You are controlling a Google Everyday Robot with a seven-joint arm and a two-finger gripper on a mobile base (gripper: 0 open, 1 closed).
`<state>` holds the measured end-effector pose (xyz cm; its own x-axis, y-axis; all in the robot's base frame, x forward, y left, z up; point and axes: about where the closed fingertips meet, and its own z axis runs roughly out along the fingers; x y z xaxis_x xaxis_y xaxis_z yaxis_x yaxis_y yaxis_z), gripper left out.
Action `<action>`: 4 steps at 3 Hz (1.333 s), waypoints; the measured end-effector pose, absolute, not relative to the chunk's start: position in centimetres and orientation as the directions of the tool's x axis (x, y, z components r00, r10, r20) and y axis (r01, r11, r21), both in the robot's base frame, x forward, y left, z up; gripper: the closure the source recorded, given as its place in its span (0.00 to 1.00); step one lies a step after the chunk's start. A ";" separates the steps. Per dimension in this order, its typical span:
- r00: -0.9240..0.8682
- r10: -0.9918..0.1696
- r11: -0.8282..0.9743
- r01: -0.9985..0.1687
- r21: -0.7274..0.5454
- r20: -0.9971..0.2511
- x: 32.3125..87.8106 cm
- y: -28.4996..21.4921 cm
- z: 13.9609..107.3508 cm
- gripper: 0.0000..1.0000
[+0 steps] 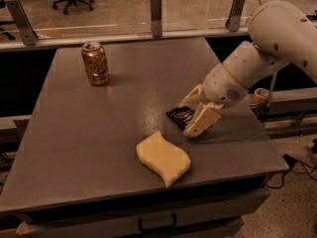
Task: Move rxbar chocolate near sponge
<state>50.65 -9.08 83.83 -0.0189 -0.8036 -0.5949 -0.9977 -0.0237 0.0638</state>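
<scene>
The rxbar chocolate (180, 117) is a small black wrapper between the fingers of my gripper (194, 117), just above the grey table (74, 148), right of centre. The gripper is opening around it; the near finger (202, 121) covers part of the bar. The pale yellow sponge (163, 157) lies flat near the table's front edge, just below and left of the gripper, a short gap away from the bar.
A copper-brown soda can (95, 63) stands upright at the back left. A glass barrier with metal posts (156, 14) runs along the far edge. The table's right edge (262, 133) is close to the arm.
</scene>
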 end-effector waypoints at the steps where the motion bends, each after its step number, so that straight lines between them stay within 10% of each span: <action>1: -0.007 -0.804 -0.071 -0.992 0.108 -0.595 48.2 -8.2 84.1 0.59; 4: 0.028 -0.828 -0.129 -0.982 0.141 -0.560 46.5 -8.1 84.8 0.00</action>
